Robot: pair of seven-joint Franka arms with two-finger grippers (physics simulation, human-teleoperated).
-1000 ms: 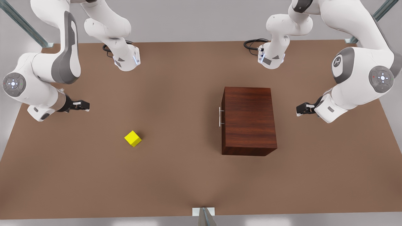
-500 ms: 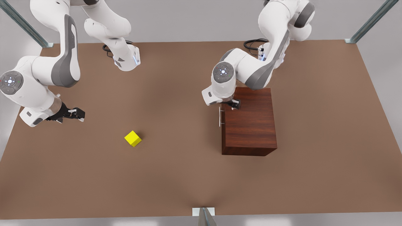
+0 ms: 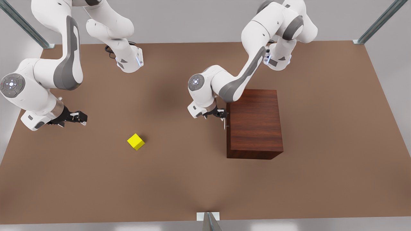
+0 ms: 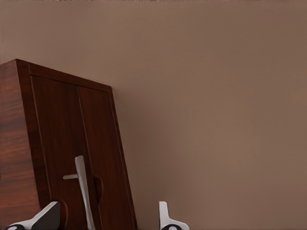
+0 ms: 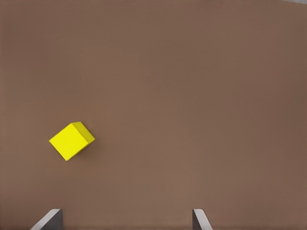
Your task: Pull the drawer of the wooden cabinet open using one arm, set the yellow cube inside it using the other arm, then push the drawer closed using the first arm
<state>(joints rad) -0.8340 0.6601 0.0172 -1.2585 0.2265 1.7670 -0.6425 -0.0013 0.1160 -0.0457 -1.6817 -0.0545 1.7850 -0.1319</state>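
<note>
The left hand (image 3: 222,115) sits at the front face of the wooden cabinet (image 3: 254,123), its fingers spread apart on either side of the silver bar handle (image 4: 82,184) and not closed on it. In the left wrist view the two fingertips (image 4: 45,216) frame the handle, which runs across the drawer (image 4: 72,158); the drawer front lies flush with the cabinet, shut. The right hand (image 3: 81,117) hangs above the brown surface (image 3: 179,179), well apart from the cabinet on the handle side, its fingers parted and gripping nothing. The yellow cube (image 3: 135,141) rests on the surface between that hand and the cabinet, nearer the hand, and is touched by neither arm; the right wrist view shows the cube (image 5: 72,140) lying out beyond the spread fingertips (image 5: 52,218). No brand, label or readable writing shows on the cabinet or the cube.
</note>
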